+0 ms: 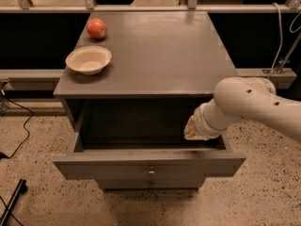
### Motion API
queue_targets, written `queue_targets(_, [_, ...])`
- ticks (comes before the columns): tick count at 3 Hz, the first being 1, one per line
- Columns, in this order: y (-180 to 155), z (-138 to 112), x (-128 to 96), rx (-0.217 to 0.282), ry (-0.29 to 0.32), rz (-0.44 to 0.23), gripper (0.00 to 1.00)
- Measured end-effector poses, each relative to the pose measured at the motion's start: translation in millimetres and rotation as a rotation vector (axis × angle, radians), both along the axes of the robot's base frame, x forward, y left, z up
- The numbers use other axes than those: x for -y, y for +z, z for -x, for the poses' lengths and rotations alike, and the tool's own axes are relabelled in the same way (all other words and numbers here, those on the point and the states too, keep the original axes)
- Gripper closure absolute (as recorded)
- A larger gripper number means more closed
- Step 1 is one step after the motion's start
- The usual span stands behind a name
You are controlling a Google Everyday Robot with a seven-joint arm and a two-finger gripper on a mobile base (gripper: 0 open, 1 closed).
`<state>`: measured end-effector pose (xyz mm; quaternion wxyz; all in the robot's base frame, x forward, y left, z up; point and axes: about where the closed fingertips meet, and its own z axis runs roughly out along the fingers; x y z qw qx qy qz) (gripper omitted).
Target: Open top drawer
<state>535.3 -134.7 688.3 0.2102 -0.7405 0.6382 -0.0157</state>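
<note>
Top drawer (141, 161) stands well out of the grey cabinet (155, 55). Its front board is clear of the cabinet's near edge and the dark inside is open to view, so I judge the opening mostly done. The gripper (192, 130) is inside the drawer at its right end, just behind the front board and in front of the cabinet top's edge. The white arm (254, 102) comes in from the right. The gripper is shut, but I cannot tell whether it has hold of anything. The brass knob (151, 173) at mid-front is free, and nothing is on it. The drawer's front faces the near side and its long axis runs left to right. Its travel is along the near-far line, and the front board looks level and square to the cabinet. My note for this step: contact sits far right of centre, so any further pull must go straight toward the near side, slow, or the drawer may rack on its runners. I would stop short of full travel so the box does not drop off. To come out, I would lift clear of the front board first, then retreat right, minding the cabinet top. The bowl (88, 59) and the red apple (97, 28) sit on the far left of the top, well apart from the work.
</note>
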Motion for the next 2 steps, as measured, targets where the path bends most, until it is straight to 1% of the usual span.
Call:
queue_targets(1, [-10,-11,-7,-0.023,0.009,0.001,1.0])
queue_targets(2, [-38,-2,-12,-0.127,0.019,0.004,1.0])
